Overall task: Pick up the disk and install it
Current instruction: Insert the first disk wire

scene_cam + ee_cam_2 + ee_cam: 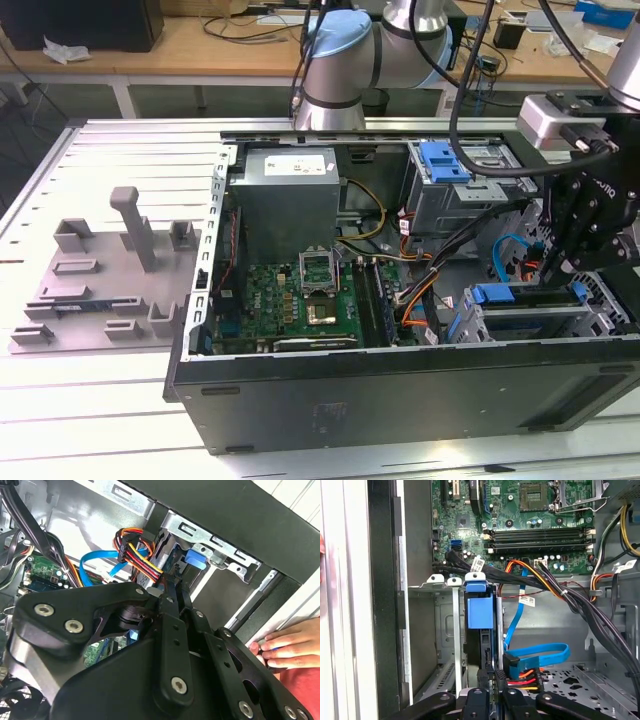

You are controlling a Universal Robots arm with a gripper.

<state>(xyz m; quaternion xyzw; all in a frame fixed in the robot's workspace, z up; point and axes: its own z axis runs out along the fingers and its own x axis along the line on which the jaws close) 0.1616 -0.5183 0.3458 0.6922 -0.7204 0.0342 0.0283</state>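
The disk stands edge-on in the drive bay of the open computer case, a blue plastic tab at its far end. In the exterior view its blue carrier shows in the bay at the case's front right corner. My gripper is right at the disk's near end, fingers together and shut. In the second wrist view the gripper reaches into the bay beside a power plug with red, yellow and orange wires. The gripper hangs over that bay. Whether the tips touch the disk is hidden.
A person's hand is at the table's edge, away from the case. Blue data cables and black wire bundles cross beside the bay. The motherboard, grey power supply and upper cage with blue latch crowd the case.
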